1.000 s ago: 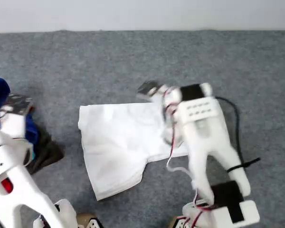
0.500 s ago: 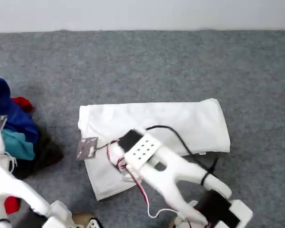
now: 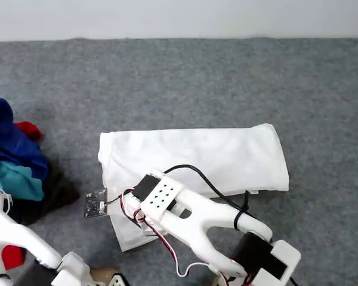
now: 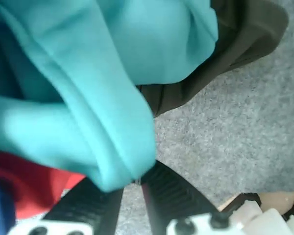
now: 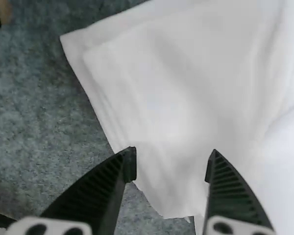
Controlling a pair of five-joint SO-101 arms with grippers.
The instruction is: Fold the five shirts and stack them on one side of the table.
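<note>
Over the white shirt's [image 3: 227,155] lower-left corner, my right end effector [image 5: 171,154] hangs, fingers apart; next I pinch and fold.

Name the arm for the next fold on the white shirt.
Right. The right gripper, jaws open, is over a corner of the white shirt; the left gripper is shut beside the teal shirt.
</note>
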